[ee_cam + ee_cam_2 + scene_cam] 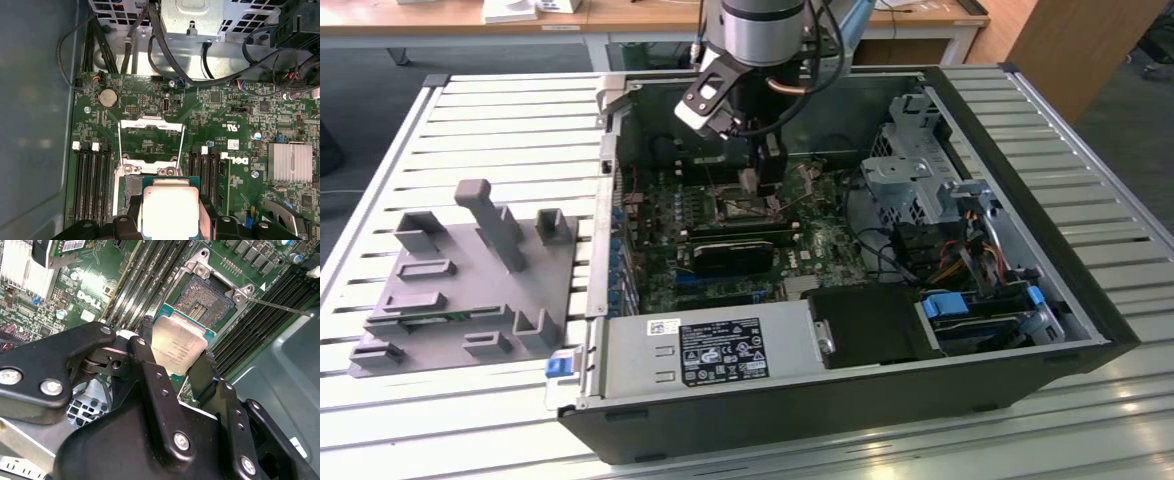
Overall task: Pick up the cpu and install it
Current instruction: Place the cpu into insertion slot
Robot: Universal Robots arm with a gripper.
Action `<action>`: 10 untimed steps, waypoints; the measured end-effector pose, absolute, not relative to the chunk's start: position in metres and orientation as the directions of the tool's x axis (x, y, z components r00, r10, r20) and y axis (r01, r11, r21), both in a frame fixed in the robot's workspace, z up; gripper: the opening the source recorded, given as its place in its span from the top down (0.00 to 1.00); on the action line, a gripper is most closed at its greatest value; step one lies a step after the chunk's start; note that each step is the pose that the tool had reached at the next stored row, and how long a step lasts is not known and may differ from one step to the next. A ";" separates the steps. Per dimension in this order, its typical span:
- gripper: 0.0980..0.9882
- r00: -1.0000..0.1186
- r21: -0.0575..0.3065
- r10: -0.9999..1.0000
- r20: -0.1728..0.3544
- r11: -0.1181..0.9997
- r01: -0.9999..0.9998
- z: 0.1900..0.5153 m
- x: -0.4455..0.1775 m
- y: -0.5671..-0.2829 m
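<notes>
Clearance around the socket (207, 297) is tight. Rows of memory slots (85, 180) run along two of its edges, and its metal load frame (150, 125) stands hinged open at a third. We see the end effector (177, 342) clenched on the cpu (175, 352), with a finger (202, 375) on each of two opposite edges and the silvery lid turned toward the wrist cameras. In both wrist views the chip hangs over the socket's near edge; we cannot tell whether it touches.

In the exterior view the end effector (761, 185) reaches down from above into the open computer case (854, 400). It is near the middle of the motherboard (670, 222), apart from the case walls and the drive cage (921, 150). The case lies on the slatted desk (494, 130). A grey tray (454, 290) with upright posts sits just beside it, toward the desk's edge on the exterior view's left.
</notes>
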State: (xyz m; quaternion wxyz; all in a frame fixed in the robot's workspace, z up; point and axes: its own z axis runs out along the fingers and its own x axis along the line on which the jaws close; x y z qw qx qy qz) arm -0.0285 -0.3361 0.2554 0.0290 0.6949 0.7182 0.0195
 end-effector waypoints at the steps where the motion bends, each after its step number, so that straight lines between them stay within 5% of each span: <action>1: 0.51 -0.032 0.068 0.999 -0.015 0.033 0.997 0.255 -0.029 -0.336; 10: 0.51 -0.032 0.068 0.999 -0.014 0.033 0.997 0.251 -0.029 -0.335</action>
